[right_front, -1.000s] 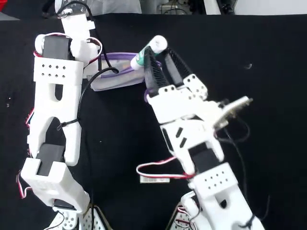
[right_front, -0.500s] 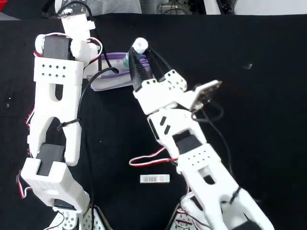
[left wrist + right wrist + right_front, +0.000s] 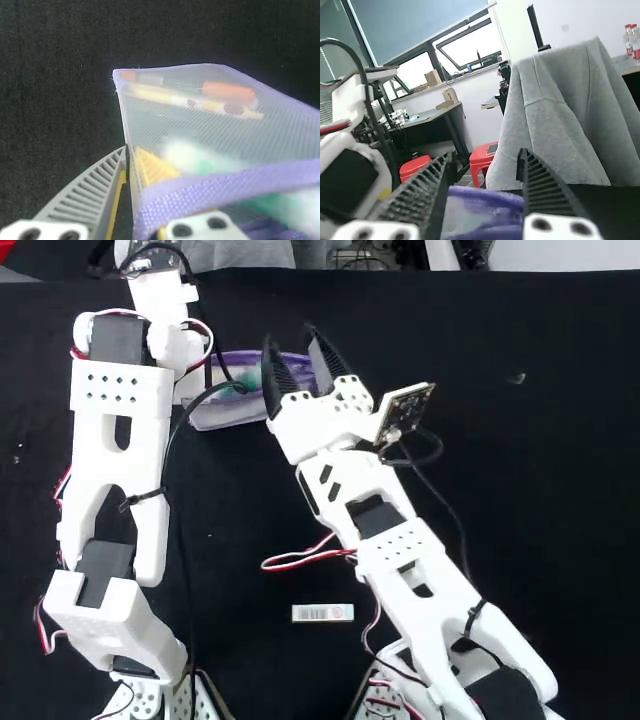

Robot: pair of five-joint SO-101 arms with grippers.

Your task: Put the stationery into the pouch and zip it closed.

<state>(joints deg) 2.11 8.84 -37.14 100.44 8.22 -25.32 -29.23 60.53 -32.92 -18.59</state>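
**Right claw spread over the pouch, left claw clamped on its edge.**

Our right gripper (image 3: 288, 340) is spread wide and carries nothing. Its black fingers (image 3: 272, 380) point toward the far edge of the worktop (image 3: 540, 500), with one end of the pouch (image 3: 228, 412) just beneath and between them. Our left gripper (image 3: 130, 152) is clamped on the pouch wall at the other end, one finger outside the mesh and one inside. The pouch lies near the far edge, left of the middle, with its long axis along that edge. Through the mesh we see stationery (image 3: 200, 97) and a blurred white-and-green item (image 3: 195, 155). We judge zipping comes next. The pull must run along that long axis, and the free right claw is nearest. We cannot make out the slider. A small white strip (image 3: 322, 613) lies by the near edge.
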